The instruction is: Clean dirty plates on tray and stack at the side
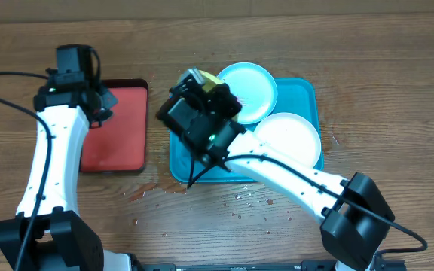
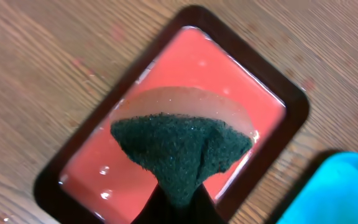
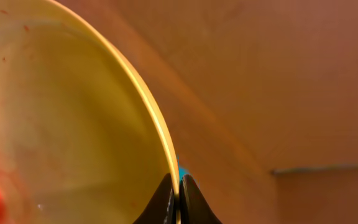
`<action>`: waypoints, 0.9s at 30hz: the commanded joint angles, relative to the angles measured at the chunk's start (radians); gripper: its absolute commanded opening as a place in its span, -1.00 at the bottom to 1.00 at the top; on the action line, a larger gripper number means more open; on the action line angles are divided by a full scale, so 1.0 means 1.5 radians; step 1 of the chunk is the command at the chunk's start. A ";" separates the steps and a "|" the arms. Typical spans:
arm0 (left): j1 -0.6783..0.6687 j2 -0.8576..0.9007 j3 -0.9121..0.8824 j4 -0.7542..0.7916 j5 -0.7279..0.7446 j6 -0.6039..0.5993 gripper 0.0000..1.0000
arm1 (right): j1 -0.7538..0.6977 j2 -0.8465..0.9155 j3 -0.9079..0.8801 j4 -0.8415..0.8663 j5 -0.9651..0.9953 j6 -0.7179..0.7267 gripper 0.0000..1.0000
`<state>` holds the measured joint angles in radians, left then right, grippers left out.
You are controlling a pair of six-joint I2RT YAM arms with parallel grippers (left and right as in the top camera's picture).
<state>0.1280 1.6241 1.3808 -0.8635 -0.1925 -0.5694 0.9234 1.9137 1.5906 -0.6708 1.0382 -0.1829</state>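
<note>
My right gripper (image 3: 179, 194) is shut on the rim of the yellow-green rimmed plate (image 3: 73, 124) and holds it tilted on edge; red sauce smears show at its lower left. In the overhead view only a yellow sliver of this plate (image 1: 209, 77) shows beside the right gripper (image 1: 200, 89), over the left end of the teal tray (image 1: 311, 94). The light blue plate (image 1: 249, 90) and the white plate (image 1: 288, 137) lie in the tray. My left gripper (image 2: 179, 208) is shut on a dark green sponge (image 2: 179, 146) above a red tray (image 2: 185, 81); the left gripper also shows in the overhead view (image 1: 104, 100).
The small red tray with a dark rim (image 1: 119, 128) lies left of the teal tray, whose corner shows in the left wrist view (image 2: 340, 186). Wet spots and red specks mark the wooden table (image 1: 153, 188) in front of the trays.
</note>
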 commanded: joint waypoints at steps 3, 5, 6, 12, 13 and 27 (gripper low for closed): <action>0.026 0.007 -0.003 -0.009 0.007 0.011 -0.92 | 0.009 -0.028 0.019 0.069 0.078 -0.172 -0.93; 0.026 0.007 -0.003 -0.010 0.007 0.011 -0.92 | 0.009 -0.028 0.019 0.095 0.100 -0.189 -0.93; 0.026 0.007 -0.003 -0.010 0.007 0.011 -0.92 | 0.009 -0.028 0.019 0.106 0.112 -0.191 -0.93; 0.026 0.007 -0.003 -0.011 0.007 0.011 -0.92 | 0.009 -0.028 0.017 0.065 0.102 -0.099 -0.93; 0.026 0.007 -0.003 -0.010 0.007 0.011 -0.92 | 0.009 -0.028 0.017 0.035 0.052 -0.052 -0.93; 0.026 0.008 -0.003 -0.010 0.007 0.011 -0.92 | -0.003 -0.048 0.016 0.033 -0.086 -0.081 -0.92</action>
<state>0.1680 1.6245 1.3808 -0.8776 -0.1894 -0.5690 0.9249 1.8980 1.5955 -0.5583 1.0351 -0.2523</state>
